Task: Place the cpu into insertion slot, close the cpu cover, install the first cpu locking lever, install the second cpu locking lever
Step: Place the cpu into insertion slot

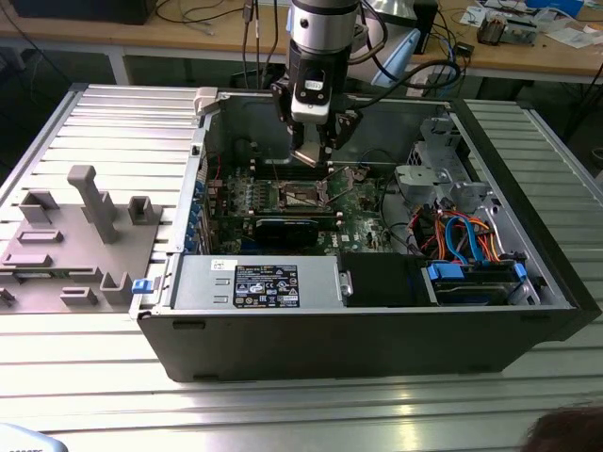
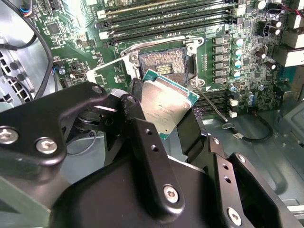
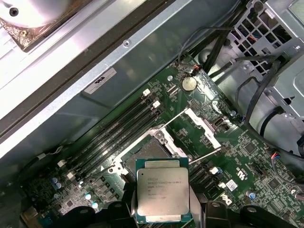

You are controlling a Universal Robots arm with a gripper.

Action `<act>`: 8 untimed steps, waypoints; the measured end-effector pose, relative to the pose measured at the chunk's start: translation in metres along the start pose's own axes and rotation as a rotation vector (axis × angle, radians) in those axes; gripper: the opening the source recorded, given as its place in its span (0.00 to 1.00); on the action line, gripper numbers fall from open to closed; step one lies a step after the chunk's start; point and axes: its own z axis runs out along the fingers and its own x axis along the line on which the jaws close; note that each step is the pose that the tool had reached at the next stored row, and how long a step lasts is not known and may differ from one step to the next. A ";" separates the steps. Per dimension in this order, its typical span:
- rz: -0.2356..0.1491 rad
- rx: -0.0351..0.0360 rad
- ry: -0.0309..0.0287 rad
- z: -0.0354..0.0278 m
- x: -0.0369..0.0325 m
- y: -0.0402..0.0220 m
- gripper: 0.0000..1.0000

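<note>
Your black two-finger gripper [image 2: 164, 114] is clamped on opposite edges of the small flat square cpu [image 2: 167, 105] with its dull silver lid and green rim, above the square dark insertion slot [image 2: 164, 62] with its silvery rim. Long black memory slots [image 3: 114, 134] run beside the socket, the thin silver cpu cover [image 3: 202, 124] stands swung open, and the grey metal case [image 1: 283, 348] walls everything in. In the first wrist view the chip hides the socket's near corner from you.
</note>
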 end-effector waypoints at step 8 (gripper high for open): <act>0.015 0.0049 -0.0049 0.0003 0.0000 0.0000 0.54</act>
